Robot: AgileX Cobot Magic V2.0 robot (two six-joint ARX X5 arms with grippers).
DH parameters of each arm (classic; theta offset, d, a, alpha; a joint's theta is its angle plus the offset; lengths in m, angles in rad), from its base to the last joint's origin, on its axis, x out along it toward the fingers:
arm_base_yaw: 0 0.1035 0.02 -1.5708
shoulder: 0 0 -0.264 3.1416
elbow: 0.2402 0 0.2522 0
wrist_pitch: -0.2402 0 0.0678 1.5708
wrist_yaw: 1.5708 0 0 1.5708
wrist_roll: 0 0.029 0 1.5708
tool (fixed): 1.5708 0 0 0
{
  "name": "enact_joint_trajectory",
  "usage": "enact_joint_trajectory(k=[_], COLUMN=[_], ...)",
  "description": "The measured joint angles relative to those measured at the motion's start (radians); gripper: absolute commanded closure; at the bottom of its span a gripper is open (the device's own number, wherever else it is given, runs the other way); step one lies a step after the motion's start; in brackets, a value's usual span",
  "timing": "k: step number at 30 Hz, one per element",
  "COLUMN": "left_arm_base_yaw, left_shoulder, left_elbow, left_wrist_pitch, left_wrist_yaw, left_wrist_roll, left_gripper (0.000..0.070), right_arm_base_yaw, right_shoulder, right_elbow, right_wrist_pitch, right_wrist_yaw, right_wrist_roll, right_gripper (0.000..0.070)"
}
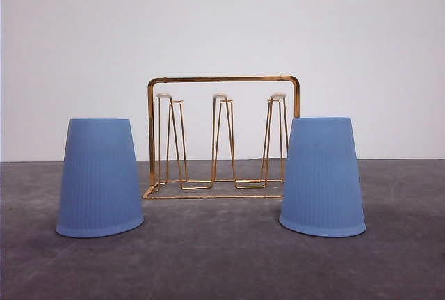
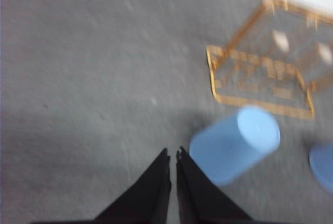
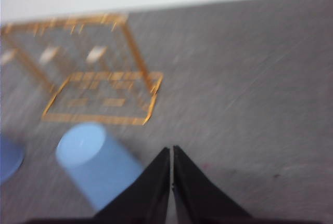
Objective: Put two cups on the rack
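Both cups stand upside down on the grey table [image 1: 222,265], rims down: the left cup [image 1: 99,177] and the right cup [image 1: 322,175] sit just in front of the gold wire rack [image 1: 222,136], one off each end of it. Neither is on a prong, so we judge the task not started.

The left gripper [image 2: 173,156] has its fingers pressed nearly together, nothing between them, above bare table just beside the left cup [image 2: 234,143]. The right gripper [image 3: 171,154] is the same: fingers all but touching, holding nothing, beside the right cup [image 3: 96,164].

To do the pickup well, we'd open each claw wide before coming down, since the cups taper; grip low enough not to slip, keep the cup inverted, then lower it straight over a white-tipped prong.

The front view gives the rack's upright prongs and the cups' stance clearly. The wrist views are blurred but show the rack's rectangular base [image 2: 260,86] from above and each claw's offset from its cup.
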Motion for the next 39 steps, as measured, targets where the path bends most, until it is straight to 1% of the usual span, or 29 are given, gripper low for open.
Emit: enact_joint_trajectory(k=[3, 6, 8, 12, 13, 14, 15, 17, 18, 19, 20, 23, 26, 28, 31, 34, 37, 39], left_arm_base_yaw=[-0.001, -0.052, -0.106, -0.231, -0.255, -0.274, -0.286, -0.302, -0.305, -0.307, -0.308, -0.308, -0.313, -0.317, -0.327, -0.337, -0.351, -0.359], left_shoulder=[0.057, 0.088, 0.098, 0.109, 0.111, 0.113, 0.115, 0.116, 0.115, 0.115, 0.115, 0.121, 0.148, 0.182, 0.256, 0.348, 0.45, 0.524], left_elbow=[0.0, 0.0, 0.0, 0.002, 0.003, 0.004, 0.004, 0.004, 0.004, 0.004, 0.004, 0.004, 0.005, 0.006, 0.008, 0.008, 0.008, 0.008], left_wrist_pitch=[-0.009, -0.001, 0.008, 0.013, 0.013, 0.014, 0.015, 0.028, 0.043, 0.056, 0.068, 0.096, 0.138, 0.168, 0.228, 0.297, 0.389, 0.443], left_wrist_yaw=[0.069, 0.083, 0.084, 0.027, 0.018, 0.013, 0.012, 0.012, 0.012, 0.015, 0.019, 0.056, 0.07, 0.071, 0.071, 0.071, 0.072, 0.072], left_wrist_roll=[0.085, 0.169, 0.235, 0.409, 0.454, 0.496, 0.534, 0.58, 0.585, 0.585, 0.581, 0.53, 0.462, 0.418, 0.347, 0.292, 0.257, 0.247], left_gripper=[0.0697, 0.0697, 0.0697, 0.0695, 0.0677, 0.0644, 0.0554, 0.0343, 0.0259, 0.0205, 0.0176, 0.017, 0.0167, 0.0134, 0.0102, 0.0102, 0.0102, 0.0102], right_arm_base_yaw=[0.003, 0.04, 0.072, 0.135, 0.146, 0.154, 0.157, 0.158, 0.158, 0.158, 0.158, 0.158, 0.158, 0.158, 0.158, 0.158, 0.158, 0.16], right_shoulder=[0.069, 0.116, 0.125, 0.125, 0.124, 0.124, 0.124, 0.124, 0.124, 0.124, 0.124, 0.124, 0.124, 0.124, 0.124, 0.124, 0.124, 0.124], right_elbow=[0.0, 0.0, 0.0, 0.0, 0.0, 0.0, 0.0, 0.0, 0.0, 0.0, 0.0, 0.0, 0.0, 0.0, 0.0, 0.0, 0.0, 0.0], right_wrist_pitch=[0.001, 0.004, 0.013, 0.039, 0.041, 0.042, 0.042, 0.042, 0.042, 0.042, 0.042, 0.042, 0.041, 0.042, 0.042, 0.042, 0.045, 0.048], right_wrist_yaw=[-0.062, -0.062, -0.048, -0.04, -0.038, -0.036, -0.026, -0.016, -0.016, -0.015, -0.015, -0.015, -0.015, -0.015, -0.015, -0.015, -0.015, -0.015], right_wrist_roll=[-0.056, -0.116, -0.147, -0.21, -0.228, -0.246, -0.269, -0.299, -0.307, -0.312, -0.316, -0.321, -0.322, -0.323, -0.325, -0.325, -0.325, -0.325], right_gripper=[0.0693, 0.0693, 0.0693, 0.0691, 0.0671, 0.0633, 0.0526, 0.0318, 0.0265, 0.024, 0.024, 0.024, 0.024, 0.024, 0.024, 0.024, 0.024, 0.024])
